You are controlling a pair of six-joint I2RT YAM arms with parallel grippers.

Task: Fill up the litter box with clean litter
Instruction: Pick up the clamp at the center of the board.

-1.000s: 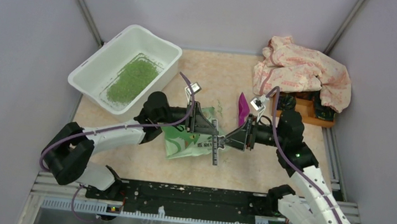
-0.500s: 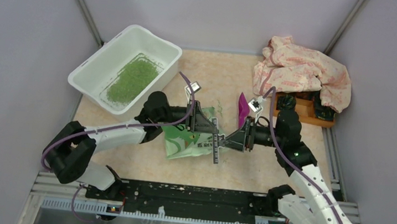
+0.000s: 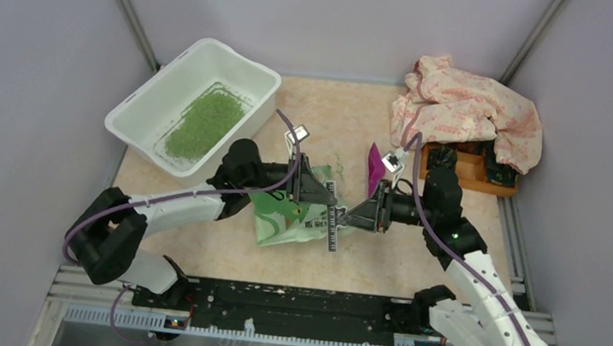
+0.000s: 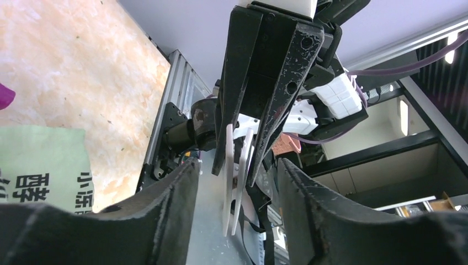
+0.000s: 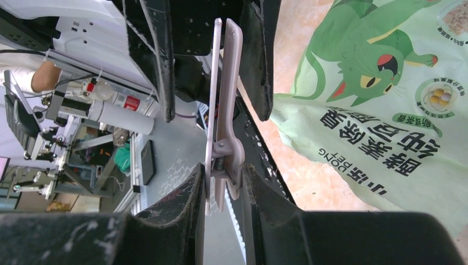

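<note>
The white litter box [image 3: 149,98] stands at the back left with a patch of green clean litter [image 3: 204,121] inside. The light green printed bag [image 3: 284,215] lies on the table between the arms; it also shows in the right wrist view [image 5: 381,105] and the left wrist view [image 4: 38,165]. My right gripper [image 3: 350,217] [image 5: 223,193] is shut on the handle end of a white clip [image 5: 222,94]. My left gripper [image 3: 328,199] [image 4: 234,221] is open, its fingers standing on either side of the clip [image 4: 234,176] without touching it.
A purple object [image 3: 375,168] lies just behind the grippers. A pink patterned cloth [image 3: 469,108] covers part of an orange wooden tray [image 3: 467,178] at the back right. Grey walls close in the table on three sides.
The right gripper has closed further on the clip. The left gripper has opened; the bag and box are unchanged.
</note>
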